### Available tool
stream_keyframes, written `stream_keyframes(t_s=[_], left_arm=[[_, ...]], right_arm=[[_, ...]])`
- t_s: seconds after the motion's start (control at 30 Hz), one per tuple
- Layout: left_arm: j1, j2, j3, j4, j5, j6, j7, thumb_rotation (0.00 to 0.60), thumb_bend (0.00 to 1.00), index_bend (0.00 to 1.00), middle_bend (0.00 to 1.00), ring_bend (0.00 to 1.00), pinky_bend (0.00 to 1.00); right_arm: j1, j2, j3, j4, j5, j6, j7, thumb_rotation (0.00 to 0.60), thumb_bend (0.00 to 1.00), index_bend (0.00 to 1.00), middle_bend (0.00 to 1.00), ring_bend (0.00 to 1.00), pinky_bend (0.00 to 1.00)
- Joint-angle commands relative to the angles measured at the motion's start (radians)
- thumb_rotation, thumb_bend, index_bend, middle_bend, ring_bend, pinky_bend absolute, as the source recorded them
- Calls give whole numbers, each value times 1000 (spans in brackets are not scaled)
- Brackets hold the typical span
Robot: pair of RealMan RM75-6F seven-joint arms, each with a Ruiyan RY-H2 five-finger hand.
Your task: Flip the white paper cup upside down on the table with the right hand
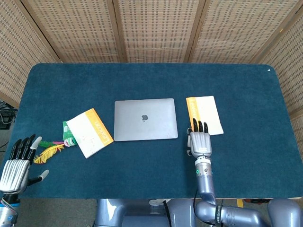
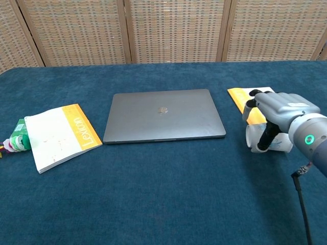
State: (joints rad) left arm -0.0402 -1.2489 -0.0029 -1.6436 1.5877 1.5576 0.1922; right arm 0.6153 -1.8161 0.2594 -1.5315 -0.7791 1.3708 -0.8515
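The white paper cup (image 2: 269, 139) lies on its side on the blue table, its mouth facing left, just in front of an orange-and-white booklet (image 2: 244, 98). My right hand (image 2: 280, 109) arches over the cup from above, the thumb lying against the cup's near side and the fingers reaching over its top. In the head view the right hand (image 1: 200, 141) covers nearly all of the cup, with only a white sliver (image 1: 188, 141) showing at its left. The fingers look stretched out, not wrapped around the cup. My left hand (image 1: 17, 163) hovers at the table's front left corner, fingers spread, holding nothing.
A closed grey laptop (image 1: 145, 119) lies in the middle of the table (image 1: 142, 85). A Lexicon booklet (image 1: 90, 132) lies left of it, beside a green item (image 1: 68, 133) and coloured feathers (image 1: 49, 151).
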Motion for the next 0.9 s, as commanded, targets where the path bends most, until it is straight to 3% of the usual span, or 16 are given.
stream_keyframes(t_s=[0.03,0.53,0.9], left_arm=[[0,2,-1,-1,-1,0,-5,600,174,0,0,0,0],[-3,3,3,-2,3,-7,-7,600,174,0,0,0,0],[-2,0,7,-3,9,-5,0,600,174,0,0,0,0]], right_arm=[[10,-14,5,11,7,4,-19,600,261,383,0,0,0],[27,-41,14,98,23,-1,-62,600,329,418,2,0,0],[9,-27,9,88,16,-6,-38,600,335,485,55,0,0]])
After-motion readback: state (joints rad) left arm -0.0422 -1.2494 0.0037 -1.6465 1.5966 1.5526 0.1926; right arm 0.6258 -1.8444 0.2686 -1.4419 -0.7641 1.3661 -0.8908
